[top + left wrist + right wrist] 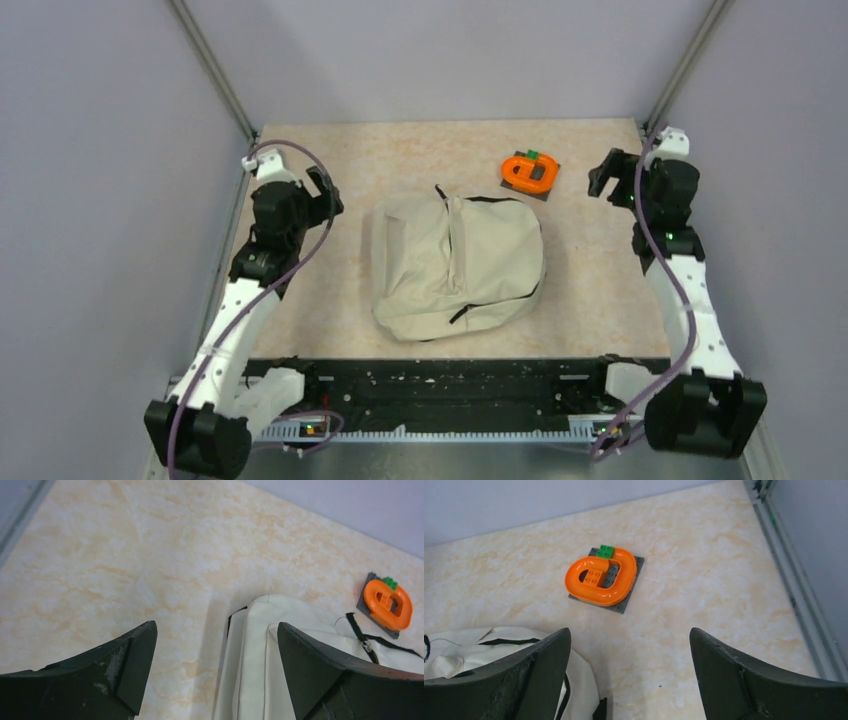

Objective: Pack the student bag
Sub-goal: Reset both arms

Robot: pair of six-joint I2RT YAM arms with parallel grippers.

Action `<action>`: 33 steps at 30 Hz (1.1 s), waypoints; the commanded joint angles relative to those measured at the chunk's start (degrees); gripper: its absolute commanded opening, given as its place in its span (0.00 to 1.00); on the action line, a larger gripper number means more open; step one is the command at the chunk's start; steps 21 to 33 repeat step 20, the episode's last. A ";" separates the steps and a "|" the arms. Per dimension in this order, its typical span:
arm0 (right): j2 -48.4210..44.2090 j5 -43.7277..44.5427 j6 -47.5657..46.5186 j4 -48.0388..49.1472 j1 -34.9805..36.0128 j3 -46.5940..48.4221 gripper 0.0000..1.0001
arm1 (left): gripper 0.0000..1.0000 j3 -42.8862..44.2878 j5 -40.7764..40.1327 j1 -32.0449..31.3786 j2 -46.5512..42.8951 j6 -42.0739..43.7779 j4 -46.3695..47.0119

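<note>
The student bag (455,265), a cream fabric backpack with black zipper lines, lies flat in the middle of the table. It also shows in the left wrist view (280,650) and at the lower left of the right wrist view (499,640). An orange toy-brick loop with a green stud on a grey plate (530,173) sits behind the bag to the right; it also shows in the left wrist view (387,605) and the right wrist view (604,577). My left gripper (322,192) is open and empty, left of the bag. My right gripper (607,172) is open and empty, right of the brick toy.
Metal frame rails (215,70) run up the back corners beside grey walls. The right table edge has a rail (791,575) close to my right gripper. The arm bases and a black bar (450,385) line the near edge.
</note>
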 commanded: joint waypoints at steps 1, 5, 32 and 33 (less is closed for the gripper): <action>-13.37 7.97 0.04 14.30 0.48 -9.83 0.87 | 0.96 -3.74 -7.89 -0.26 -11.25 6.08 7.66; -23.11 11.87 -0.34 31.39 0.57 -24.86 0.87 | 0.98 -11.27 -11.18 -0.26 -18.16 8.23 13.70; -28.01 17.22 -1.27 35.86 0.57 -30.26 0.87 | 0.98 -17.06 -13.55 -0.26 -20.22 6.88 13.65; -28.01 17.22 -1.27 35.86 0.57 -30.26 0.87 | 0.98 -17.06 -13.55 -0.26 -20.22 6.88 13.65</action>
